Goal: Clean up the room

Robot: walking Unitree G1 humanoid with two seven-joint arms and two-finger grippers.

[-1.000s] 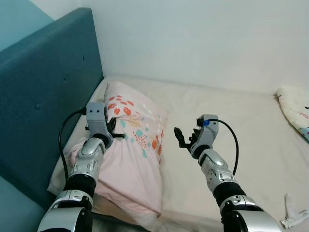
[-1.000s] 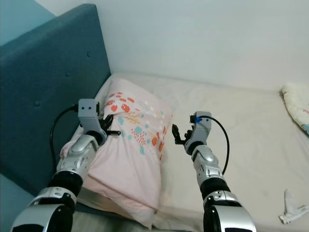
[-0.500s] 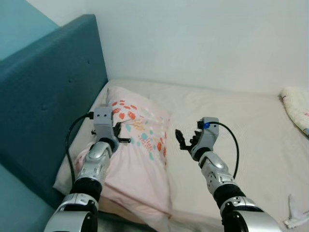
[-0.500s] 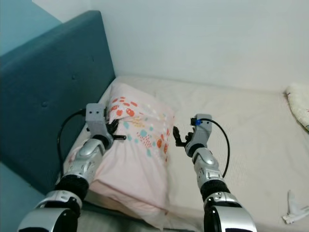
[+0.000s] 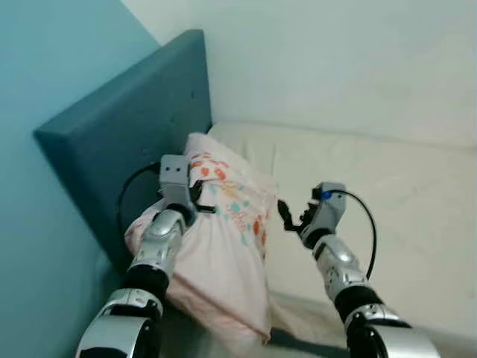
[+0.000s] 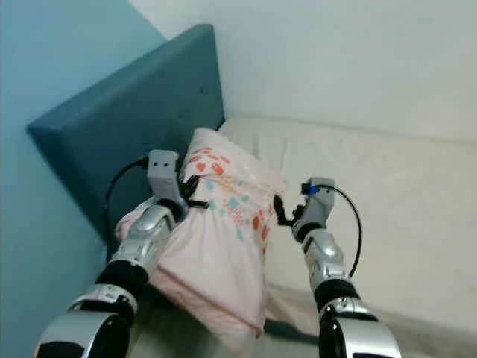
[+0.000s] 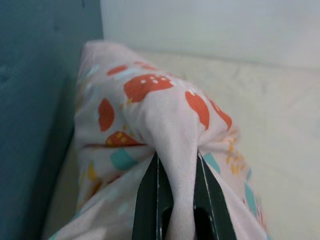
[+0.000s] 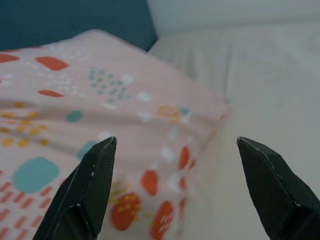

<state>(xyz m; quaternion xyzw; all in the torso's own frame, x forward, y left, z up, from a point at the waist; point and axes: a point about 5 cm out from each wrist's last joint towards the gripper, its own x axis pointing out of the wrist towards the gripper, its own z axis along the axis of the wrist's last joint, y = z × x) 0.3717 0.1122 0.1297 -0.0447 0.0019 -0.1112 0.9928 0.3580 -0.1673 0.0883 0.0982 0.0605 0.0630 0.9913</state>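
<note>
Pink pillow (image 5: 223, 246) – pinched by left gripper (image 7: 175, 200), right gripper (image 8: 175, 185) spread wide beside it

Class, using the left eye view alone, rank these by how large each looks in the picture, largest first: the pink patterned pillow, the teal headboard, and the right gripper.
1. Teal headboard
2. Pink patterned pillow; it looks slightly smaller, though it sits nearer the camera, so this gap is unsure.
3. Right gripper, clearly smallest.
</note>
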